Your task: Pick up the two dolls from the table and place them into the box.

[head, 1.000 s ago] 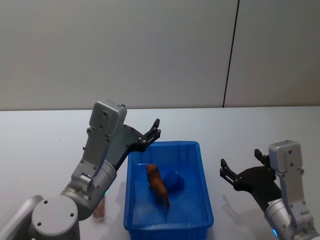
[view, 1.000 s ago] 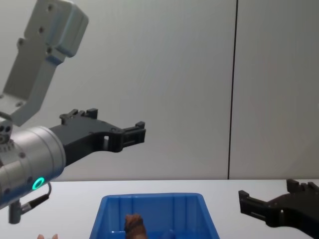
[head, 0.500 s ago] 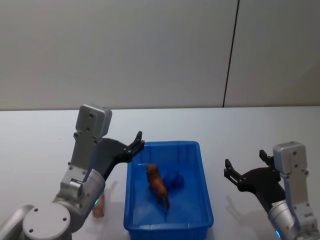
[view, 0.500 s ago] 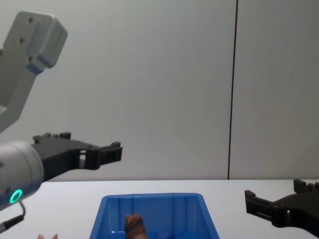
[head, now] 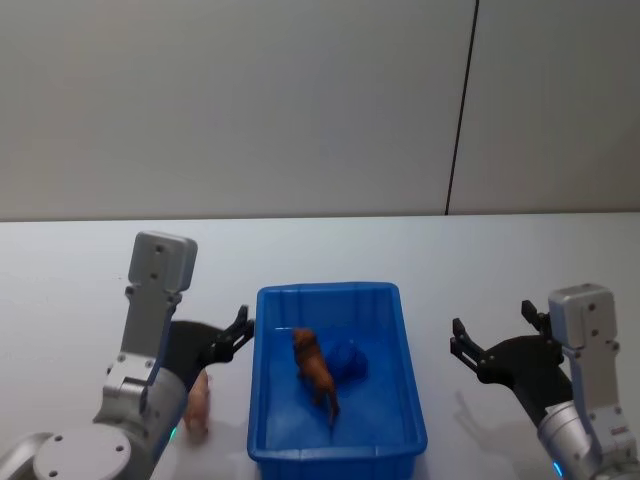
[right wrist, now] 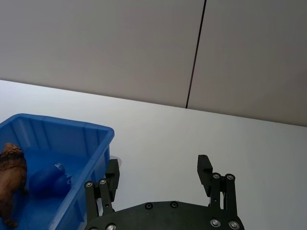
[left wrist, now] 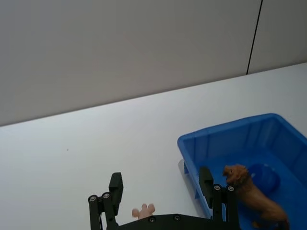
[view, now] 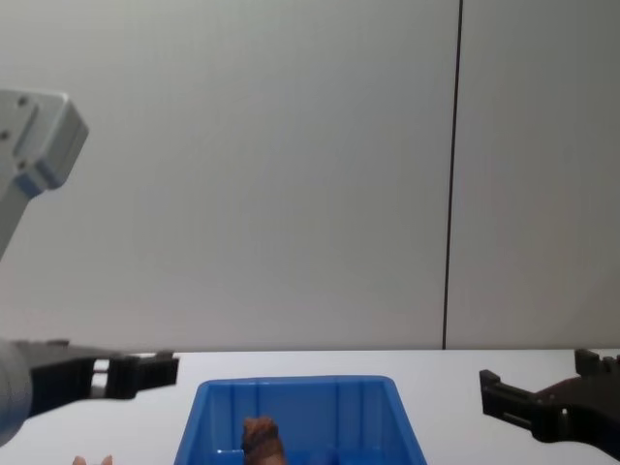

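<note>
Reddish-brown lion doll (head: 315,375): lies inside the box, on its floor, with the tufted head toward the far wall; this half of the task reads as done.
Peach doll (head: 198,405): rests on the worktop just outside the box's left wall, apart from it and partly hidden by the left arm; in the left wrist view it lies low between the two jaws, close to the palm.
Blue box (head: 330,291): open-topped plastic bin standing between the two arms; a dark blue rounded object (head: 347,360) of unclear kind sits just beside the lion doll.
White worktop (head: 100,270): plain surface carrying the box and the peach doll.
Left gripper (head: 235,335): low beside the box's left wall, its tips reaching past the peach doll; jaws spread wide, holding nothing.
Right gripper (head: 492,322): held over the worktop to the right of the box, well apart from both dolls; jaws spread and empty, seemingly idle.
Step in hand: approach to the second doll, with no grasp yet made.
Next move: probably lower and draw back the left gripper until the spread jaws straddle the peach doll. Then close on it, lift clear of the thick rim and release over the box floor, away from the lion doll.
</note>
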Available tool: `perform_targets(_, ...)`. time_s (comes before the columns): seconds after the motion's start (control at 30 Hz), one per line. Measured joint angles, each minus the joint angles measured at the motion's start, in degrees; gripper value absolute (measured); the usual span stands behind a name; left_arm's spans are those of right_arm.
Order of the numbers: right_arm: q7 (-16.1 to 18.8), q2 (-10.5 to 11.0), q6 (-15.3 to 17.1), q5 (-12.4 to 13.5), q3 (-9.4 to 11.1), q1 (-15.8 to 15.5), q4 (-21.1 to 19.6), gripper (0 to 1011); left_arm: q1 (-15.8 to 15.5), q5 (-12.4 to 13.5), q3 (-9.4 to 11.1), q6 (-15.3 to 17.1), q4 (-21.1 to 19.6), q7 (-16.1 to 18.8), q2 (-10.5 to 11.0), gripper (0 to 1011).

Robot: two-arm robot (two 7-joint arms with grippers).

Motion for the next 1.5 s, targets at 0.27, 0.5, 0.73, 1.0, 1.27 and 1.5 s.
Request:
perform_targets(0.27, -0.1, 0.0, 0.0, 0.0, 0.0, 0.0, -0.1, 1001, 1.3, -2.3, -0.5, 3.3, -0.9, 3.5, 0.1, 1001)
perform_targets(0.5, -0.1, 0.1, 0.0, 0.0, 0.0, -0.1, -0.1, 1001, 2.1, -3.8, -0.8, 4.9, -1.1, 5.1, 0.2, 1001)
perform_targets(0.73, -0.2, 0.0, 0.0, 0.0, 0.0, -0.1, -0.1, 1001, 2.3, -5.3, -1.0, 6.0, -0.1, 5.3, -0.1, 1001)
perform_targets(1.0, -0.2, 0.0, 0.0, 0.0, 0.0, -0.1, -0.1, 1001, 2.3, -6.5, -1.2, 7.0, 1.8, 5.1, -0.9, 1001)
perform_targets(1.27, -0.2, 0.0, 0.0, 0.0, 0.0, -0.1, -0.1, 1001, 1.9, -6.9, -1.4, 7.7, 3.9, 4.3, -1.7, 1001)
perform_targets(1.5, -0.2, 0.0, 0.0, 0.0, 0.0, -0.1, -0.1, 1001, 1.4, -6.4, -1.6, 8.3, 5.6, 3.6, -2.3, 911)
